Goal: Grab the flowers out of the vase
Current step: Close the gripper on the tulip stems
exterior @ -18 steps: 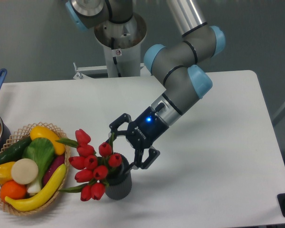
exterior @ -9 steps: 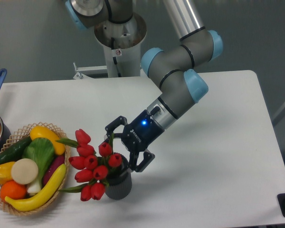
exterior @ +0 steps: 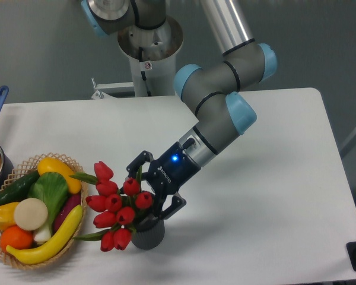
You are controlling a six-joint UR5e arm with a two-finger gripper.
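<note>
We are at the approach step — our gripper (exterior: 147, 189) is spread wide and has hold of nothing. One finger shows at the upper left, beside the topmost right bud, and the other at the lower right, just above the vase's mouth. The flowers (exterior: 114, 205) stand between and to the left of them, stems down in the vase (exterior: 148, 233), the red heads leaning left toward the basket (exterior: 24, 259) of toy vegetables. The vase sits near the front edge of the table (exterior: 273, 196), just right of the basket.

We judge that the fingers straddle the right side of the bunch, near where the stems enter the vase, though the heads hide the stems from us and we cannot tell whether a finger touches a bud.

Next we need to settle low enough to catch the stems rather than the buds, close on them — then lift straight up, so the bunch slides free without tipping the vase or brushing the basket.
</note>
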